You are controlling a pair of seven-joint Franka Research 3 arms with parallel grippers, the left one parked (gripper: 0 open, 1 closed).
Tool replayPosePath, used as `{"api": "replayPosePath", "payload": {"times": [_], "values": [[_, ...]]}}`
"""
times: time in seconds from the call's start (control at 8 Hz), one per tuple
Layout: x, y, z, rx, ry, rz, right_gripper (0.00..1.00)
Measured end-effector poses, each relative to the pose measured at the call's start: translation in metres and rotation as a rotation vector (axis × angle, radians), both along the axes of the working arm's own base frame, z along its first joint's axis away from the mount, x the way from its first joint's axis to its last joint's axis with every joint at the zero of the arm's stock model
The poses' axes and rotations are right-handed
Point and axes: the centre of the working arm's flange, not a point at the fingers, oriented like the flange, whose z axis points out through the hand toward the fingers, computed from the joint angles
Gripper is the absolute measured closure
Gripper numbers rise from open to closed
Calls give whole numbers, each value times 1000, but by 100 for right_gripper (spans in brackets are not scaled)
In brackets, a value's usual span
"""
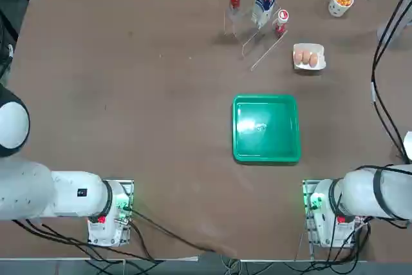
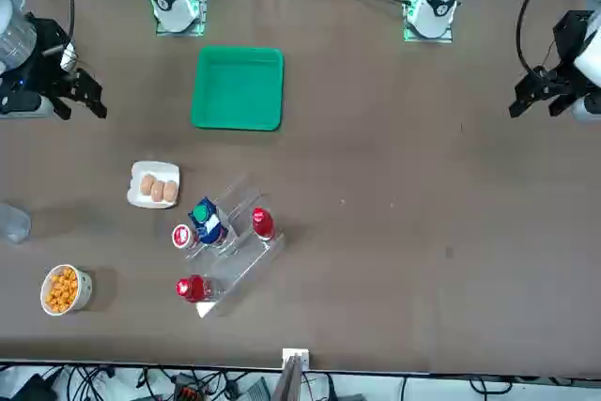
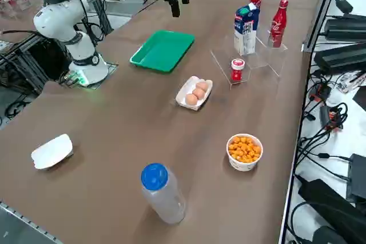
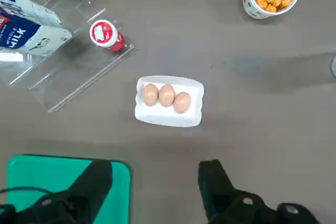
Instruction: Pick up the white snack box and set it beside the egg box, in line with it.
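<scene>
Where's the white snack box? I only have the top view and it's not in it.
Observer: The right side view has it. The white snack box lies alone near the table edge on the robot's right, well away from the egg box.
Operator: Anything near it?
Observer: A clear bottle with a blue cap stands upright nearby, apart from the snack box.
Operator: Right hand? Can't see that either.
Observer: In the wrist view the right hand is open and empty, above the table between the green tray and the egg box.
</scene>
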Motion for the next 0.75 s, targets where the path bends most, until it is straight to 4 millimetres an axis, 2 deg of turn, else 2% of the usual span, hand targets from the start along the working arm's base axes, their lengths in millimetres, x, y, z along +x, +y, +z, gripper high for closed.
{"api": "replayPosePath", "payload": {"times": [0.75], "values": [[0, 0, 0, 0, 2, 0, 0]]}}
